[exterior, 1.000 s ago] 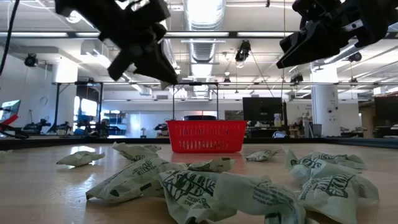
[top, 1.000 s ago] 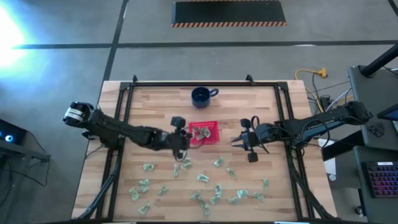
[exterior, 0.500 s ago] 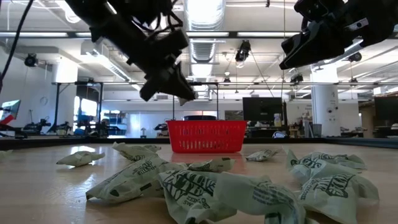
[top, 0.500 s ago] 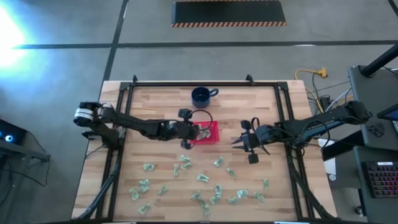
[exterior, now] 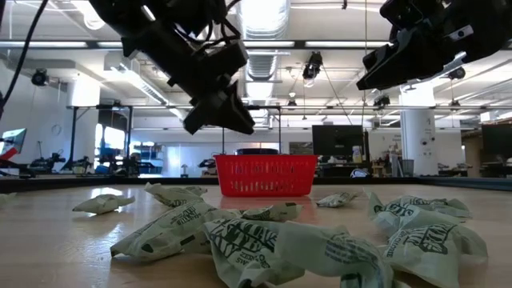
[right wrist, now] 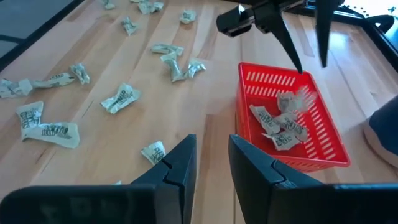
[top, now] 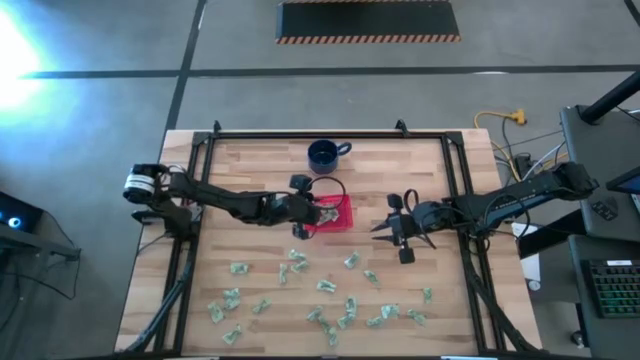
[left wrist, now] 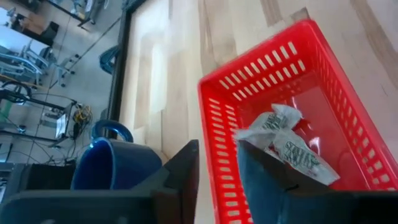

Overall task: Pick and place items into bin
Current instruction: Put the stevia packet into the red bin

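The red bin sits mid-table, with a few pale green-and-whitish items lying on its floor. Many more items lie scattered over the near half of the table. My left gripper hangs open above the bin's left edge. In the right wrist view its spread fingers are empty. A blurred pale piece shows in the air below them, over the bin. My right gripper hovers open and empty to the right of the bin.
A dark blue mug stands just beyond the bin toward the far edge. A black frame borders the wooden tabletop. The far corners and the strip between the bin and the scattered items show bare wood.
My left gripper has moved from the near-left side of the bin toward the far edge and the right. It now hangs over the bin's left edge.
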Action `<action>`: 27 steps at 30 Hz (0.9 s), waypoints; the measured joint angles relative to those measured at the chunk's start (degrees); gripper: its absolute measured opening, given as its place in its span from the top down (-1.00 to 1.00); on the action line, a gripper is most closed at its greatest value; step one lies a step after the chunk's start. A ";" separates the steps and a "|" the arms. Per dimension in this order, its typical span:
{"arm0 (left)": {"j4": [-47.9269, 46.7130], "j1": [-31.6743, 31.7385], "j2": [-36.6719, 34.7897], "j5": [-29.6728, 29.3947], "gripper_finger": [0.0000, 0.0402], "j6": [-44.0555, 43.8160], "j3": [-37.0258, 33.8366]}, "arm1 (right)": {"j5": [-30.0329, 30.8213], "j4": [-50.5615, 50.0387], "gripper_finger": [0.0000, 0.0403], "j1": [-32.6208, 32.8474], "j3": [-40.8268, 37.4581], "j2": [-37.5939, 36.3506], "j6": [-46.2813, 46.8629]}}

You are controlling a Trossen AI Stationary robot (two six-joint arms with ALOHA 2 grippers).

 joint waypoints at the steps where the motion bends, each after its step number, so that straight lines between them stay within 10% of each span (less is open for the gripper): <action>1: 0.06 0.00 -0.27 0.00 0.48 -0.03 0.15 | -0.01 0.05 0.56 0.00 -0.01 0.00 0.05; 27: -17.81 -10.27 -12.06 0.28 0.36 -14.72 -0.29 | -7.10 13.38 0.54 1.27 4.11 25.72 -4.75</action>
